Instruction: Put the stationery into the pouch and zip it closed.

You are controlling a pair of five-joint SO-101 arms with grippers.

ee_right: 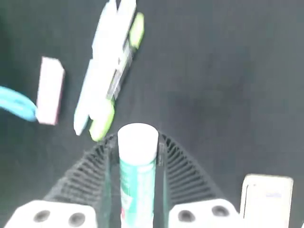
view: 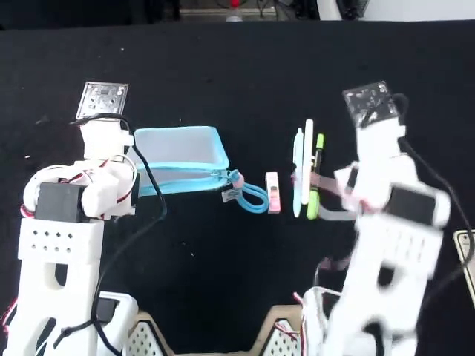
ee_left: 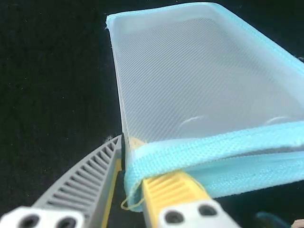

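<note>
The translucent light-blue pouch [view: 182, 152] lies flat at the left of the black table, its zip pull on a blue loop [view: 251, 196] pointing to the middle. My left gripper [ee_left: 126, 148] is shut on the pouch's [ee_left: 199, 85] blue hem at one corner. In the middle lie a pink eraser [view: 273, 193], two white pens [view: 303, 167] and a green highlighter [view: 316, 178], side by side. My right gripper [ee_right: 137, 142] is shut on a white-capped green and white glue stick [ee_right: 137, 166], just short of the pens [ee_right: 102, 76] and the eraser [ee_right: 48, 90].
A beige-edged phone lies on the table beside the right arm, near the table's right edge [view: 466, 256]. Both arm bases stand at the front. Black cloth runs bare behind the pouch and the pens.
</note>
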